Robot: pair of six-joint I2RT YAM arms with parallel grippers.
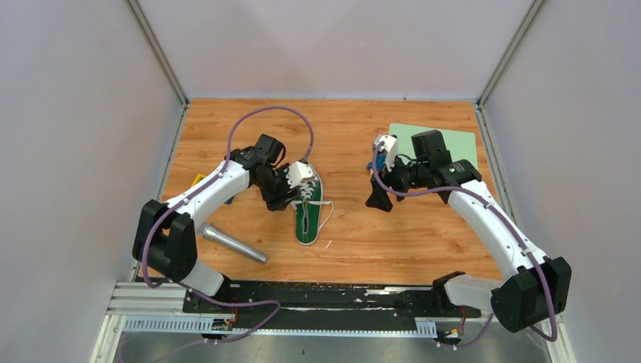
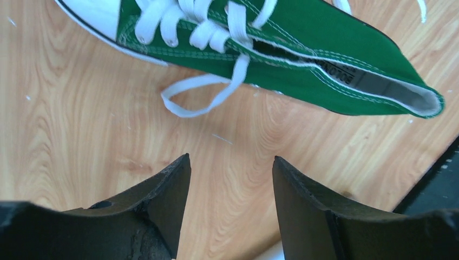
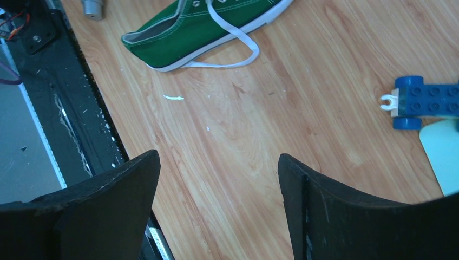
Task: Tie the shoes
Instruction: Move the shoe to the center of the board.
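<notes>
A: Where is the sneaker (image 1: 308, 212) now?

B: On the table (image 1: 408, 249), centre-left, toe cap away from the arm bases. The left gripper (image 2: 231, 162) hovers just beside it, fingers apart, nothing between. The right gripper (image 3: 219, 160) is well apart to the right, also spread & empty.

A: How will it handle?

B: Prob. light. The canvas is soft, so I think it slides on the wood if pulled. The laces (image 2: 195, 97) are flat and limp, untied, lying in loops on both sides.

A: Where to take hold?

B: Each gripper pinches one lace loop on the wood, not the canvas. Pull gently, w/o dragging the shoe.
</notes>
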